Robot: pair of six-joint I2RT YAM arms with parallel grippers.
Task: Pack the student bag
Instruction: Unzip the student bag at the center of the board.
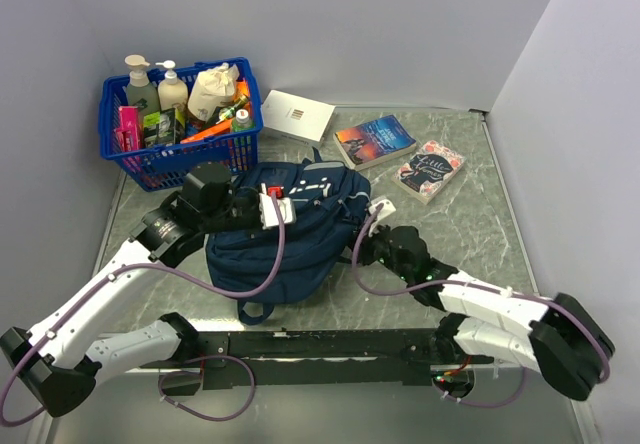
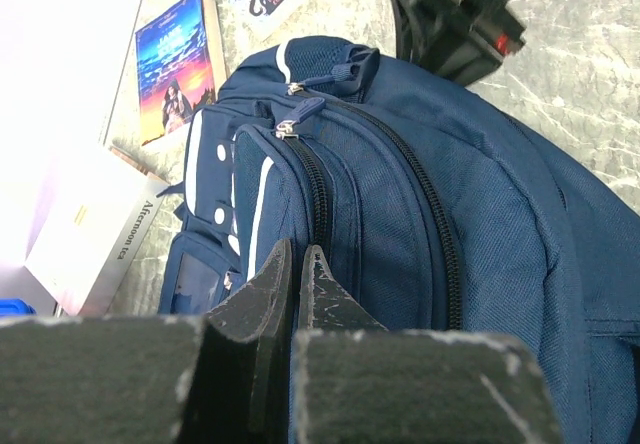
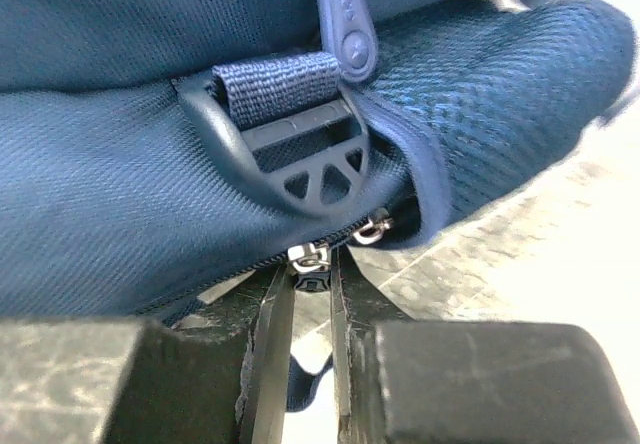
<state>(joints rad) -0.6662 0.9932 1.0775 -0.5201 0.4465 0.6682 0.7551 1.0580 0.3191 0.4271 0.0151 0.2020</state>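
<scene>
The student bag (image 1: 285, 234), a navy backpack, lies on the table between my arms. My left gripper (image 1: 262, 207) rests on its top. In the left wrist view its jaws (image 2: 297, 264) are closed to a thin slit, pinching the bag's fabric (image 2: 400, 214) beside a closed zipper (image 2: 318, 199). My right gripper (image 1: 372, 226) is at the bag's right end. In the right wrist view it (image 3: 312, 282) is shut on a black zipper pull hanging from a silver slider (image 3: 308, 257), just below a dark strap buckle (image 3: 290, 154). That zipper looks closed.
A blue plastic basket (image 1: 252, 99) with bottles and small items stands at the back left. A white box (image 1: 297, 116) and two books (image 1: 374, 141) (image 1: 430, 170) lie behind the bag. Grey walls close in the table.
</scene>
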